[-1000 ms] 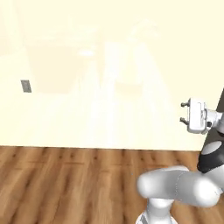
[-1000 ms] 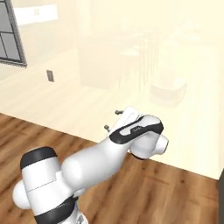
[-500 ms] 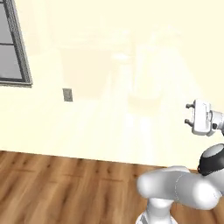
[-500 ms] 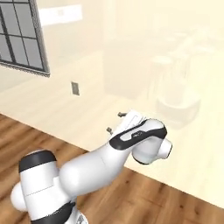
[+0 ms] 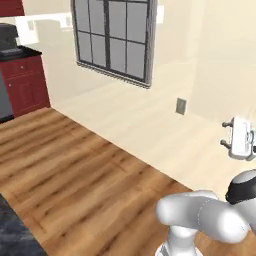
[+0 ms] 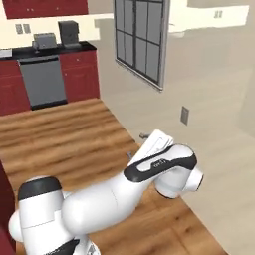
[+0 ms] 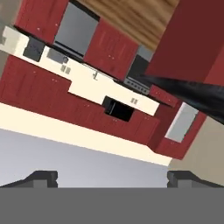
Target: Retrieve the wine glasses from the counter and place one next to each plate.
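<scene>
I can read no brand, label or lettering anywhere: the only mark is a tiny pale smudge on the dark band of the arm's wrist in the right base view, too small to make out. My gripper (image 7: 112, 177) has its two dark fingertips (image 7: 41, 176) standing far apart at the bottom of the hand view, with nothing between them, so the pincer is spread wide and empty. In the left base view I see the hand (image 5: 239, 139) at the right edge, raised in front of the cream wall. I count one dark-framed window (image 5: 114, 39) with many panes, and one grey wall outlet (image 5: 181, 105) below and to its right. The wooden floor (image 5: 75, 180) runs toward red cabinets (image 6: 79, 74) at the far left. On the counter (image 6: 50, 50), a black strip over those cabinets, I count two small appliances, one grey (image 6: 45, 41) and one darker and taller (image 6: 68, 32), and beneath it one grey appliance front (image 6: 44, 82). The hand view, rolled well over, shows more red cabinets (image 7: 111, 43) and a cream strip of wall between them. I cannot pick out any wine glasses or plates at this distance.
</scene>
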